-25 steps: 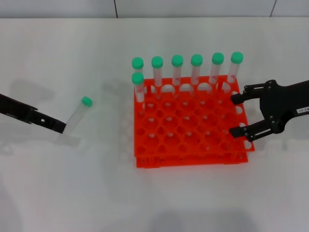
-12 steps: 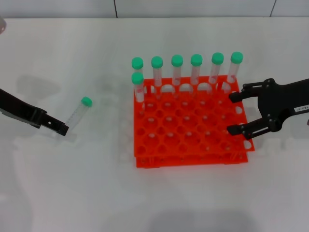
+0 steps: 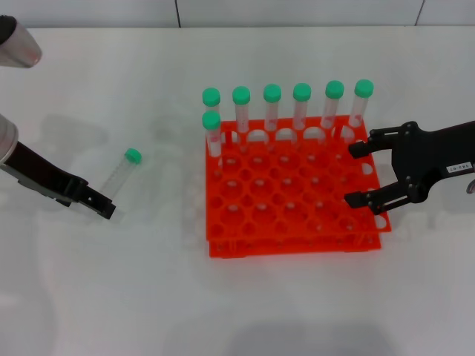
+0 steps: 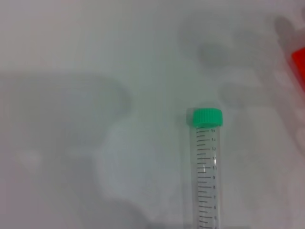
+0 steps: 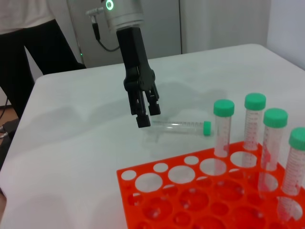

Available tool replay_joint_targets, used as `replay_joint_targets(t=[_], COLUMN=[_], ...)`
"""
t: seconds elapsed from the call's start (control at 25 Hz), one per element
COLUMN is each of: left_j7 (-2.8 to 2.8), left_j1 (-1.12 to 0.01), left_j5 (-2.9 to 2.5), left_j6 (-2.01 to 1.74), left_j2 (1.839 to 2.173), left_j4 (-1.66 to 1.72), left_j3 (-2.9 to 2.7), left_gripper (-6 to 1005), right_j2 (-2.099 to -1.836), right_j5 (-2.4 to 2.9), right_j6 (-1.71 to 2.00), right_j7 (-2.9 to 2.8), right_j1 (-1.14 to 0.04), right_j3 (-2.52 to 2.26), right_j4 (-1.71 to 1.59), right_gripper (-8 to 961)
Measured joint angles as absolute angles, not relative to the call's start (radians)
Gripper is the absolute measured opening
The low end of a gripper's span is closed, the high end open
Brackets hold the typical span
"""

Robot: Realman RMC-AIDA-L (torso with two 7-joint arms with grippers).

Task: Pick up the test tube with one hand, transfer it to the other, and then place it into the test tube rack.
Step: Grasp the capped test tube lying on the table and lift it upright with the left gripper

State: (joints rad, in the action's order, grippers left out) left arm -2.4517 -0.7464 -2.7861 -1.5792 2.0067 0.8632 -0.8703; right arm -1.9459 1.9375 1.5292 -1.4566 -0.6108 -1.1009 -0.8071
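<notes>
Test tube [image 3: 122,172], one of eight green-capped tubes counted, is seen lying flat on the white surface [image 3: 111,282], well apart from the test tube rack [image 3: 293,189] on the rack's left side, its cap end pointing away from the robot. The other seven tubes [image 3: 272,111] are stood upright in the rack: six along its far row and one in the second row at the left corner. One orange rack and two grippers are counted.

The left gripper [image 3: 104,206] is held low just beside the tube's clear bottom end, not touching it. In the right wrist view its fingers [image 5: 145,112] are shown pointing down, set wide, holding nothing, just above the tube's end. The printed scale along the tube [image 4: 207,171] is shown most clearly in the left wrist view, where no fingers appear.

The right gripper [image 3: 358,173] is held over the rack's right edge, its fingers spread wide and empty, one near the far-row tubes. A dark-clothed person [image 5: 33,43] beyond the surface is visible only in the right wrist view.
</notes>
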Motion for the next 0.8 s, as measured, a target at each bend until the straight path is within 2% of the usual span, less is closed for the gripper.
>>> replay_joint_targets(t=[0.6,0.8], left_j7=[-2.501,-2.502], left_j1=[-0.761,-0.761], left_j5=[-2.806,-2.807], left_j6=[-1.560,-1.546], left_j2=[2.012,2.012], left_j4=[0.862,0.860], left_j3=[-0.877,-0.883], left_gripper=[870,786], right_j2=[-1.953,-1.957], right_j5=[1.943,1.944], right_j6=[1.520,1.515], right_j7=[-1.456,-1.457], right_j1=[-0.611,-0.617], right_j3=[-1.101,-1.101], right_j4=[-0.813,-0.814], right_gripper=[872,872])
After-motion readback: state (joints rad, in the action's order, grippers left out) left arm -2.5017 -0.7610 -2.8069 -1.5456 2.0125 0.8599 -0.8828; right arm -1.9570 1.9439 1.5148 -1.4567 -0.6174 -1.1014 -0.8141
